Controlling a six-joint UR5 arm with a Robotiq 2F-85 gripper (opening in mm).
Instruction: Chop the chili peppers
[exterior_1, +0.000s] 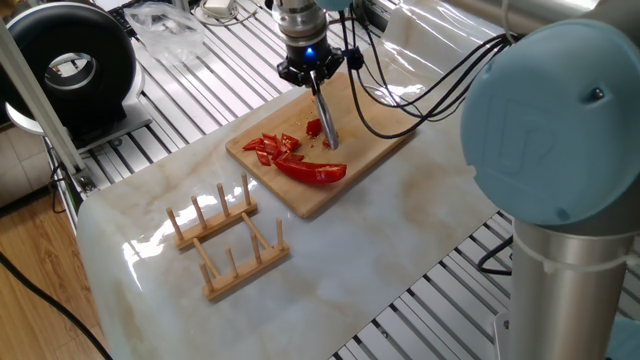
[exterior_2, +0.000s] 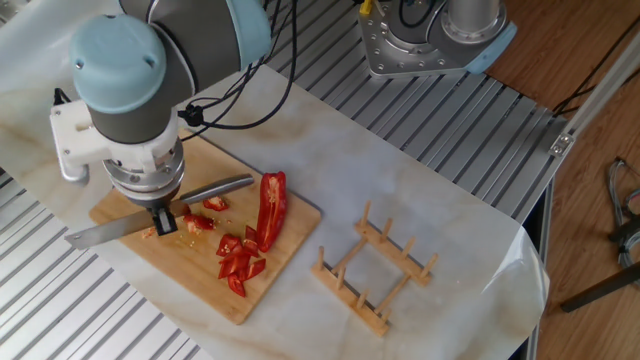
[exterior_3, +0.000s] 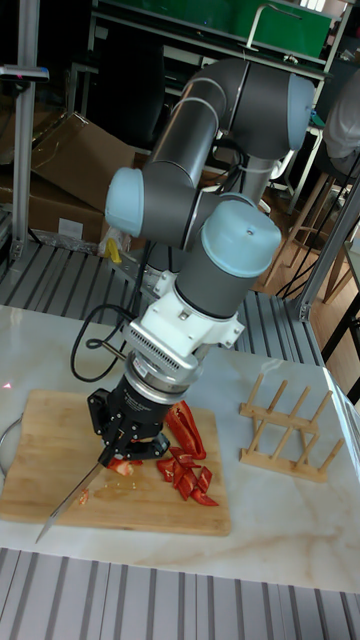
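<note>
Marble-patterned worktop (exterior_1: 390, 230) sits on a ribbed metal frame, with a wooden cutting board (exterior_2: 130, 250) on it and an empty wooden peg rack (exterior_2: 372, 268) well apart to one side. On the board lie the chili peppers (exterior_2: 250, 235): one long, glossy red half (exterior_2: 271, 205) not yet cut, a cluster of small red bits (exterior_2: 238, 262) beside it, and a couple of pieces (exterior_2: 205, 212) near the blade. The robot's hand (exterior_2: 160, 218) points straight down over the board, clamped on the blade of a knife (exterior_2: 215, 187), near the handle. The blade lies nearly flat, low over the loose pieces; whether it touches the board cannot be told. The arm's thick grey and blue joints rise behind it. Chopping looks partway done. The next move likely calls for bringing the edge across the long uncut half, which may slide on its slick skin.
</note>
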